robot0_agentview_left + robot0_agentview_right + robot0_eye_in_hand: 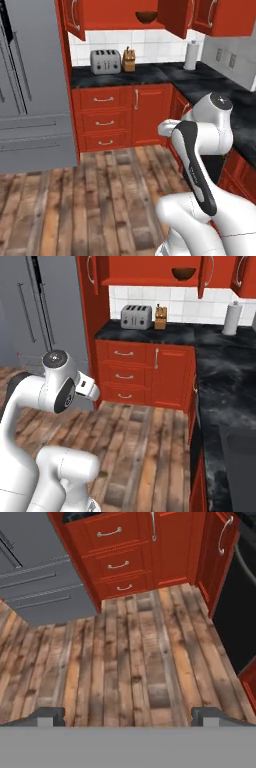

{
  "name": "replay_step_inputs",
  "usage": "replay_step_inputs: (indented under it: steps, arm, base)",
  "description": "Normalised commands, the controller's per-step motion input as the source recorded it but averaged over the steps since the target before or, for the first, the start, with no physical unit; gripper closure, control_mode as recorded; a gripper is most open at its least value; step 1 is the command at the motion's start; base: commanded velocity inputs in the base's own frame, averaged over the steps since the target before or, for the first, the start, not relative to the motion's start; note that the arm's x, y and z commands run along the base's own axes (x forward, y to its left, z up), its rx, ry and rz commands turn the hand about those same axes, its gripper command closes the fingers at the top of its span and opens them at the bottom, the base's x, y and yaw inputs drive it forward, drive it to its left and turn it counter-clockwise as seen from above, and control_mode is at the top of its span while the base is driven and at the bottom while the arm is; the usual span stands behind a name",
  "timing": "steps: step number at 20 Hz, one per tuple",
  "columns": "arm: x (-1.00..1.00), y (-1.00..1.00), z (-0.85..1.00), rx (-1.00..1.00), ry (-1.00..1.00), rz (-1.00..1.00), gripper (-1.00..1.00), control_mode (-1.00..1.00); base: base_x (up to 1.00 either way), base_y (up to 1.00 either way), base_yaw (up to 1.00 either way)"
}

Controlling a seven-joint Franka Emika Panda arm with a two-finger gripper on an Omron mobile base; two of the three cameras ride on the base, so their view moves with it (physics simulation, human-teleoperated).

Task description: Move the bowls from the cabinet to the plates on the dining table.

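Hand view: two small dark finger tips [50, 716] at the bottom corners, spread to full width, nothing between them and nothing touched; pincer [128, 716] empty, aimed down at a worn wooden plank floor [135, 662].

Ahead of the pincer, beyond the bare planks: red base drawers with small silver handles [117, 562]. Ahead and to the left, a tall grey steel refrigerator [40, 587], its lower corner close to the drawer stack. To the right, a red base cabinet door with curved handle [220, 557] and a dark recess below the counter edge. Open floor between these edges, widest directly under the pincer.

Left base view: white arm with dark joints [200, 150] folded low in front of the corner of the black white-veined counter [150, 75]. High above and well apart from the pincer, the red wall cabinet [120, 15] with doors swung open; dark glossy brown round bowl [146, 17] upright on its red inner shelf. On the counter below: silver toaster [105, 61], wooden knife block [129, 60], white paper towel roll [191, 55], backed by white tiles.

Right base view: same bowl [183, 273] on the shelf; counter run continuing along the right side.
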Motion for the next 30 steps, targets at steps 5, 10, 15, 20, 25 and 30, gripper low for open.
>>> replay_step_inputs:
  steps: [5,10,15,20,25,30]
  arm:
    - [0.0,0.0,0.0,0.0,0.0,0.0,-1.0,1.0]
    - [0.0,0.0,0.0,0.0,0.0,0.0,-1.0,1.0]
    - [0.0,0.0,0.0,0.0,0.0,0.0,-1.0,1.0]
    - [0.0,0.0,0.0,0.0,0.0,0.0,-1.0,1.0]
    - [0.0,0.0,0.0,0.0,0.0,0.0,-1.0,1.0]
    - [0.0,0.0,0.0,0.0,0.0,0.0,-1.0,1.0]
  base:
    - [0.98,0.0,-0.11]
    - [0.86,-0.07,-0.1]
    - [0.78,-0.03,-0.09]
    - [0.65,-0.16,-0.08]
    - [0.49,-0.26,-0.09]
    - [0.5,-0.29,-0.08]
